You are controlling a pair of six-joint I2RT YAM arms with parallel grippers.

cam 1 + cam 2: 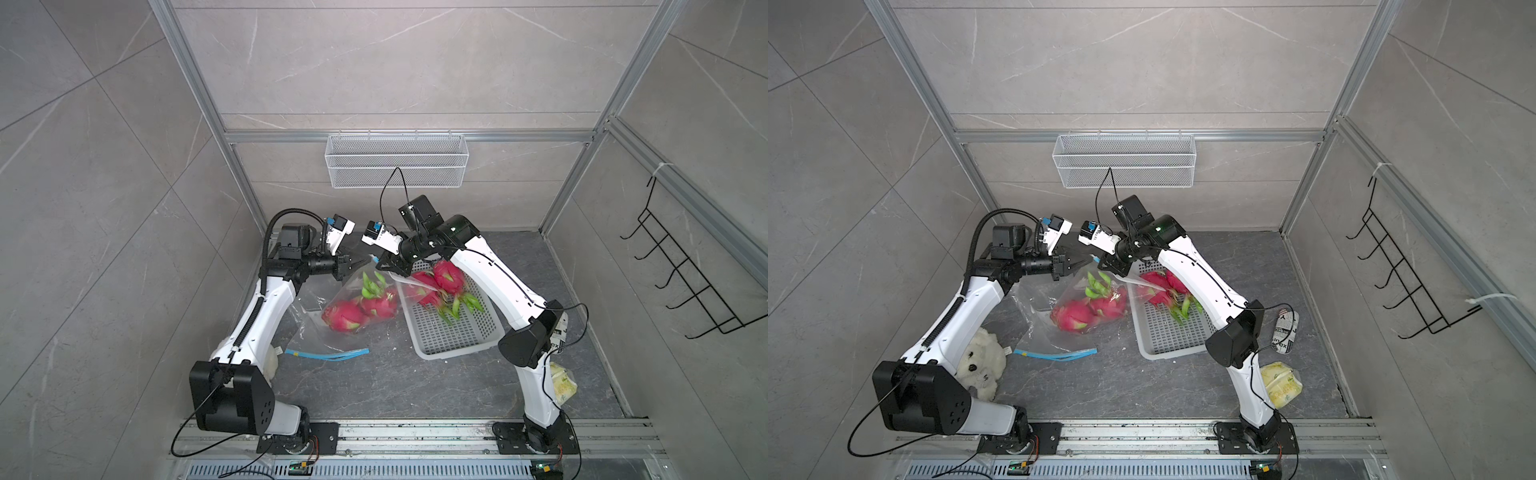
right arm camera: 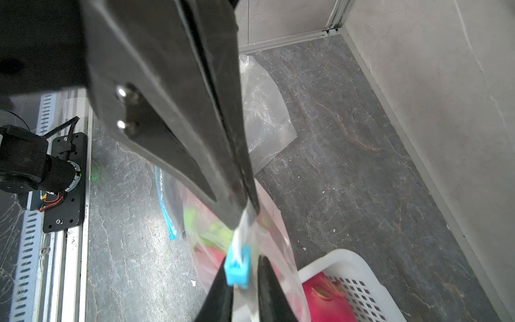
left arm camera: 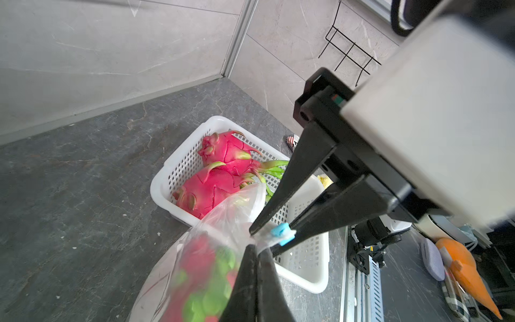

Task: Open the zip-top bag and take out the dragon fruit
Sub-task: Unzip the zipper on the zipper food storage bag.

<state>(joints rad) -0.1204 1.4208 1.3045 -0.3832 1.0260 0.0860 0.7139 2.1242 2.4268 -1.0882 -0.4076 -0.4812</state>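
Two dragon fruit (image 3: 211, 189) in basket (image 3: 157, 192), two remain in zip-top bag (image 3: 239, 206). Left gripper (image 3: 255, 248) pinches bag edge; right gripper (image 2: 242, 260) straddles slider (image 3: 282, 232), grip unclear.

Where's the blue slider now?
The slider is on the bag's raised edge in both top views, between the right gripper's jaws, left of the white basket.
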